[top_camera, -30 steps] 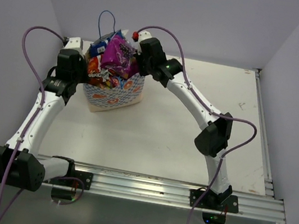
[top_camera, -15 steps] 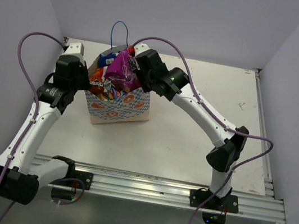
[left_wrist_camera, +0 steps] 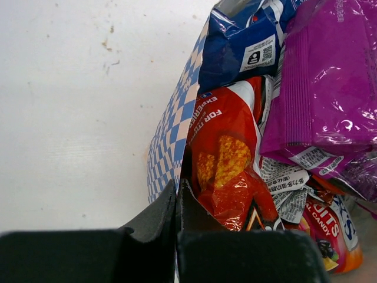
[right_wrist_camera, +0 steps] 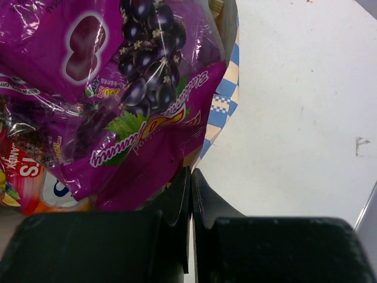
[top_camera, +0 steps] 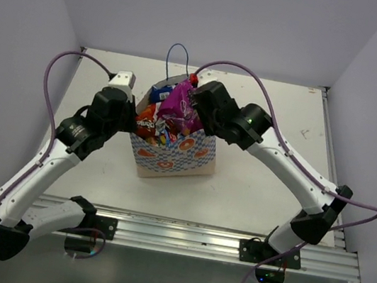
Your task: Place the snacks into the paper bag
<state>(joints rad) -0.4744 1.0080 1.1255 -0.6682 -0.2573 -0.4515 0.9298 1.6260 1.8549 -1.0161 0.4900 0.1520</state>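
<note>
Left wrist: paper bag [left_wrist_camera: 169, 138] rim in tool [left_wrist_camera: 176, 188].

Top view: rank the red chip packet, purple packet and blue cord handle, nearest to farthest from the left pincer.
From the left pincer, pinching the bag at its left rim:
1. Red chip packet, just inside that rim.
2. Purple packet, mid-bag, further right.
3. Cord handle, standing up at the bag's far side.
</note>
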